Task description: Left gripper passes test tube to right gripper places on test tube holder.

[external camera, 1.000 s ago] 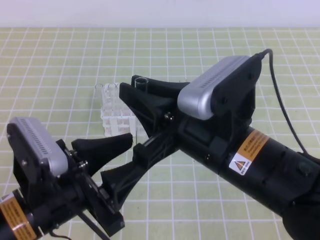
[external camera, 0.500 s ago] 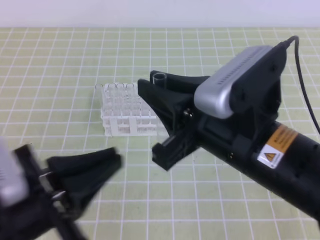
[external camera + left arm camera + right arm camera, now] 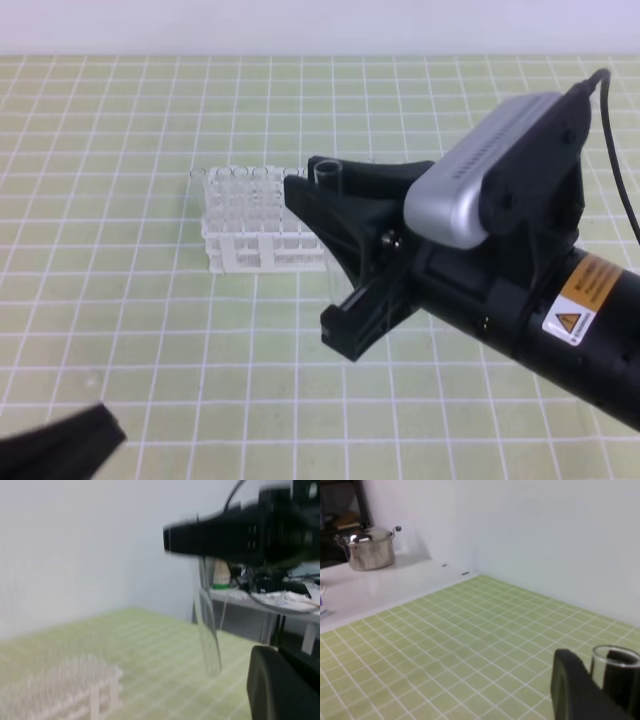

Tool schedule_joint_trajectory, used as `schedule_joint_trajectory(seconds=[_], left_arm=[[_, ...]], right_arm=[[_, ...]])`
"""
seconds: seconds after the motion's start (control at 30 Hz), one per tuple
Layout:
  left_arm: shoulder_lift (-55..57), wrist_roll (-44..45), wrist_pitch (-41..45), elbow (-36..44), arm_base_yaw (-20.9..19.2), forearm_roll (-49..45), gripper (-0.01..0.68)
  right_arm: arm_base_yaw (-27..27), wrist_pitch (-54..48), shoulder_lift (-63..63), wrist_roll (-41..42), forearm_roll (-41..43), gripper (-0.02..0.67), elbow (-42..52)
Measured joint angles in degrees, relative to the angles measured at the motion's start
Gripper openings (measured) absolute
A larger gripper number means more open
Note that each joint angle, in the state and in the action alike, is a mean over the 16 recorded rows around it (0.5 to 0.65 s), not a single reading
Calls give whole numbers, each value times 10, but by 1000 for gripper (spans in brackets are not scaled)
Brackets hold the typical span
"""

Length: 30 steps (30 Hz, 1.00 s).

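In the exterior high view only a blurred black tip of the left gripper (image 3: 62,447) shows at the bottom left corner; its jaws cannot be made out there, but they are together and nothing is between them. Further right, the white test tube holder (image 3: 258,228) stands on the green gridded mat (image 3: 120,150). Just right of it, the right gripper (image 3: 325,185) hangs with its jaws clamped on the test tube (image 3: 327,215), which stands roughly upright with its open rim above the fingers and its lower part dropping in front of the rack's right end.

The left wrist view alone gives the side profile: the rack (image 3: 75,690) blurred at lower left, the clear tube (image 3: 209,625) hanging below the black right gripper (image 3: 210,540), its rounded end free in the air.

The right wrist view shows a steel pot (image 3: 370,547) on a white counter at far left, and the tube's rim (image 3: 615,657) between the fingers at lower right.
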State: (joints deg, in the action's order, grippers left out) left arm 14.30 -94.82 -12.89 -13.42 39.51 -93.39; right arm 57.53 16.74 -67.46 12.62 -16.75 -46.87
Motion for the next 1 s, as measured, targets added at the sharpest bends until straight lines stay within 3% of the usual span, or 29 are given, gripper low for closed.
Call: schedule_joint_trajectory(seconds=[0.23, 0.63, 1.0], left_arm=[[-30, -83, 41, 80, 0, -57, -1], [-31, -100, 95, 142, 0, -66, -1], [-31, -99, 99, 143, 0, -70, -2]], right_arm=[[0, -14, 1, 5, 0, 91, 0], [-8, -28, 11, 7, 0, 91, 0], [-97, -82, 58, 11, 0, 91, 1]])
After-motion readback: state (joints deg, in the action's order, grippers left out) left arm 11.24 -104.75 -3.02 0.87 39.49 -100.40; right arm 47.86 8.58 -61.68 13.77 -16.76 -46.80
